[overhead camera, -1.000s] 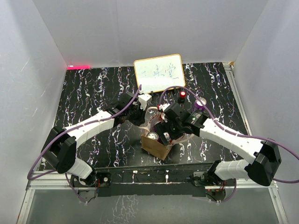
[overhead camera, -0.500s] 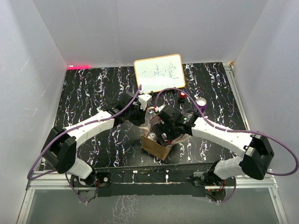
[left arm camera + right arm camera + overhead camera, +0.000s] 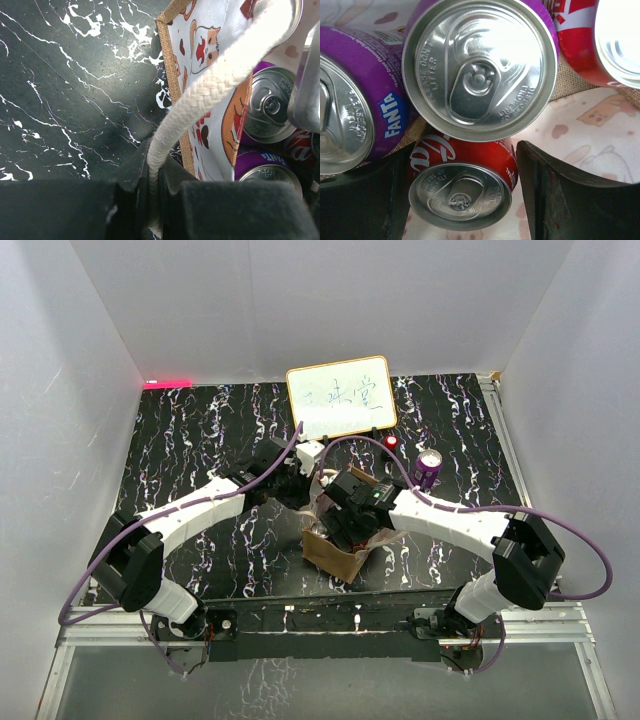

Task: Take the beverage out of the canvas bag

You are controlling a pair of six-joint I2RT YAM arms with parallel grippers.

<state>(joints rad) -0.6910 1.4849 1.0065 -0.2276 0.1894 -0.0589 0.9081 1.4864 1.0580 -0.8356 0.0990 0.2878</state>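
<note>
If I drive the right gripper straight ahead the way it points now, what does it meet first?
Probably the red cola can, framed between the open jaws of the right gripper inside the canvas bag, though depth is unclear.

Tan canvas bag point(image 3: 331, 553) upright, purple can point(image 3: 429, 470) standing beyond

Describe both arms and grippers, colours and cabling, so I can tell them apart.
Both the left arm and right arm have white link shells with bulky black joint housings, and a purple cable loops along each. The left gripper and right gripper have matte black fingers. No markings show.
</note>
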